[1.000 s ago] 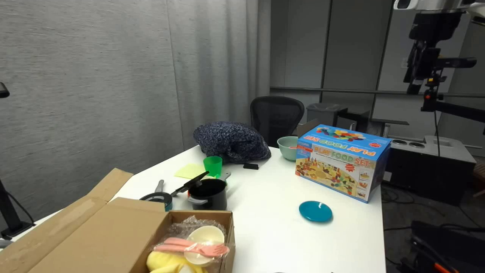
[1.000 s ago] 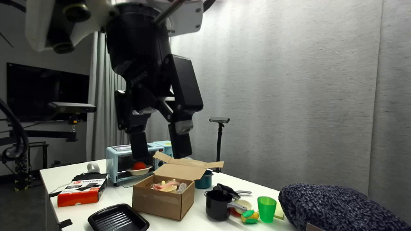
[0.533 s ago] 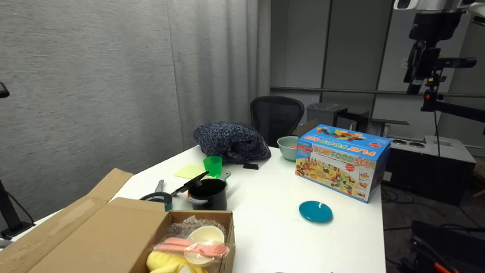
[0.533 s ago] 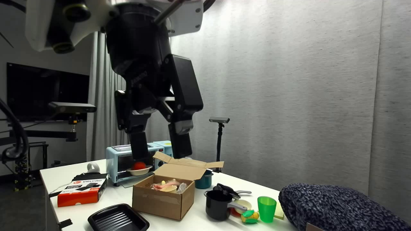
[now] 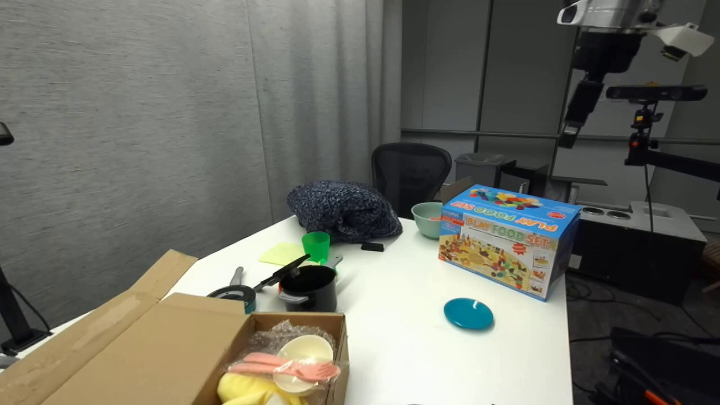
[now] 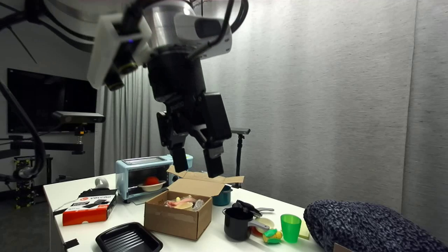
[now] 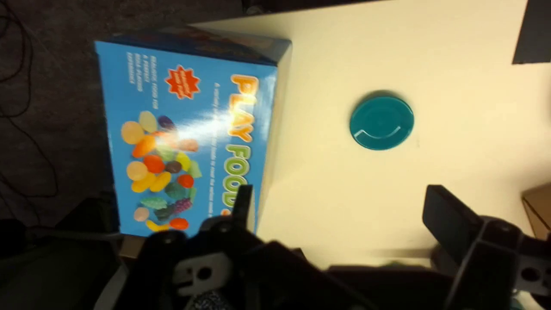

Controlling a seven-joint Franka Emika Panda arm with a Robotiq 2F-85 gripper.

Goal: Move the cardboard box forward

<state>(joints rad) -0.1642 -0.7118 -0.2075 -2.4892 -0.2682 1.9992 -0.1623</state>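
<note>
The brown cardboard box (image 6: 171, 218) stands on the white table with its long flaps folded open. In an exterior view its near flaps (image 5: 152, 343) fill the lower left, and yellow and pink items lie inside it. Only a corner of the box (image 7: 538, 209) shows at the right edge of the wrist view. My gripper (image 6: 198, 169) is open and empty, high above the table and well apart from the box. It also shows at the upper right of an exterior view (image 5: 567, 138). In the wrist view the gripper's jaws (image 7: 338, 193) stand wide apart over the table.
A blue printed play food box (image 5: 498, 242) stands near the table edge, by a teal plate (image 5: 468, 313). A black pot (image 6: 238, 224), green cup (image 6: 290, 227) and dark cloth (image 6: 364, 224) are beside the cardboard box. A toy oven (image 6: 140, 175), black tray (image 6: 129, 238) and red-white box (image 6: 89, 210) also stand there.
In the last half second the arm has moved, with the gripper shifting left in one exterior view and right in the other, and tilting. It stays open. The cardboard box has not moved.
</note>
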